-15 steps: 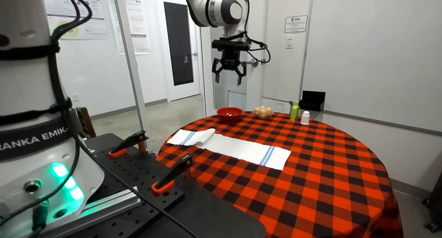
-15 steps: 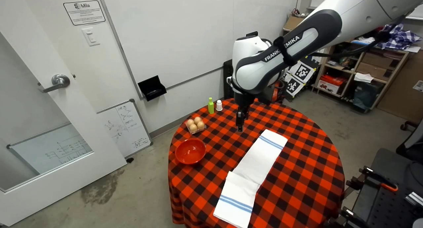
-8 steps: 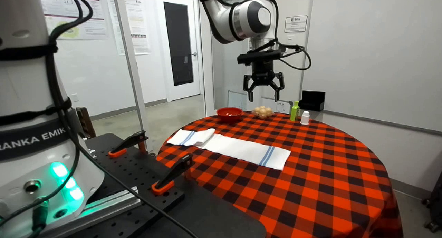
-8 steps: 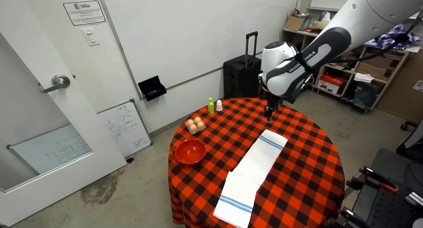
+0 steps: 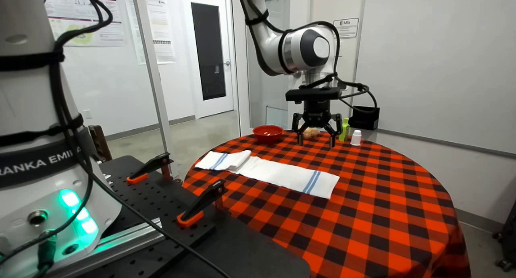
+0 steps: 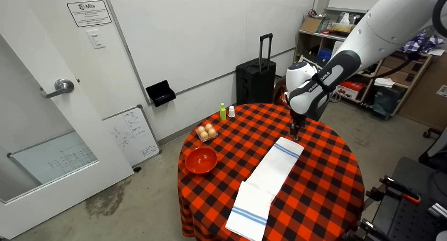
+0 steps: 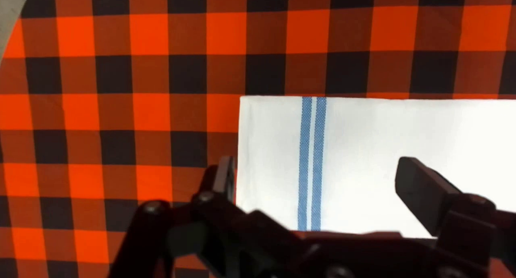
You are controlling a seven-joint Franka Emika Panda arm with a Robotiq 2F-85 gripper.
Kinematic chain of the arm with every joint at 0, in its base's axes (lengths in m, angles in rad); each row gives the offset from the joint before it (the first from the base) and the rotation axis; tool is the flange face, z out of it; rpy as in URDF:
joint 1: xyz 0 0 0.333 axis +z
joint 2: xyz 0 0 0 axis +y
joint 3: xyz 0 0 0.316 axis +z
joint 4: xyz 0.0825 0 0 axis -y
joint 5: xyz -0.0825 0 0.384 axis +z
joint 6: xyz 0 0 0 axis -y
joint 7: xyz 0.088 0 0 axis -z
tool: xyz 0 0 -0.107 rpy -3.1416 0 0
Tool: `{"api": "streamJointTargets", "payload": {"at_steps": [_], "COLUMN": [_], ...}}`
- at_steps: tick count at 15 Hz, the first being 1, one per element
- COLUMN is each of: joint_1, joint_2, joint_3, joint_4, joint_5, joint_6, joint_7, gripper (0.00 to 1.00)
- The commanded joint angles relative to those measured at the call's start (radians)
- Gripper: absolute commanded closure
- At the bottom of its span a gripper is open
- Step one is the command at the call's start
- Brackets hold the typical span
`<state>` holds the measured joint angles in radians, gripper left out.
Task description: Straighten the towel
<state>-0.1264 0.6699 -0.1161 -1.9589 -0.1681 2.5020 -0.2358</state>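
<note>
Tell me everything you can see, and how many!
towel: one, white with blue stripes, on tablecloth
tablecloth: one, red and black, centre
bowl: one, red, on tablecloth
eggs: at least four, tan, in clear tray
bottle: one, green, near eggs
container: one, white, beside bottle
whiteboards: several, white, around room
suitcase: one, black, near whiteboards
doors: at least two, white, around room
shelves: several, brown, far corner
clamps: two, black and orange, on stand
arm: one, white and black, over tablecloth
jaws: two, black, apart, above towel end
</note>
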Motion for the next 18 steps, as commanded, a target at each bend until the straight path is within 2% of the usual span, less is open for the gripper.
{"api": "streamJointTargets", "payload": {"at_steps": [1, 8, 10, 14, 18], "joint_1": [-0.036, -0.123, -0.160, -0.257, -0.299], "joint_2": [0.105, 0.250, 0.283, 0.344, 0.387], "joint_3": [0.008, 0.039, 0.071, 0.177, 0.224], "joint_4": [0.066, 0.209, 0.248, 0.322, 0.389], "joint_5": [-0.002, 0.037, 0.063, 0.168, 0.218], "joint_6": [0.046, 0.052, 0.045, 0.023, -0.002], "joint_7": [-0.007, -0.039, -0.058, -0.142, -0.195], "gripper": [0.00, 0.00, 0.00, 0.00, 0.00]}}
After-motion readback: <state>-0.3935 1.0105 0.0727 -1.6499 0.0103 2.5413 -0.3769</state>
